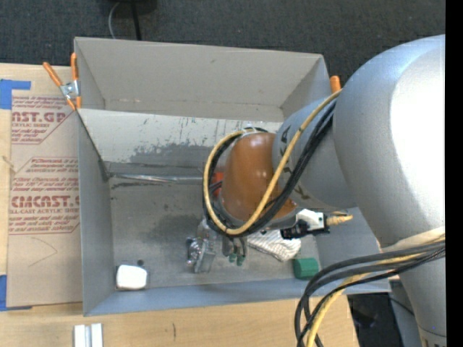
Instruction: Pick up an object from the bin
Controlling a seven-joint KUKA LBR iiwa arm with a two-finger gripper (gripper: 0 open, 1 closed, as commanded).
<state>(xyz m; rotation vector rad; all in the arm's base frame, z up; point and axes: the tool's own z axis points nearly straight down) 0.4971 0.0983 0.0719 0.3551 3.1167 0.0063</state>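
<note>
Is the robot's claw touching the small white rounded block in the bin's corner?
Apart. The camera view shows bare grey bin floor between the gripper and the small white rounded block.

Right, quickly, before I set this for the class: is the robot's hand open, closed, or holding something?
Hand: cannot be told. It is low over the floor of the grey metal bin, beside a white woven pad.

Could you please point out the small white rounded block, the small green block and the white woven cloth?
small white rounded block (132, 276), camera view, top face.
small green block (305, 267), camera view, top face.
white woven cloth (276, 248), camera view, visible middle.
</note>
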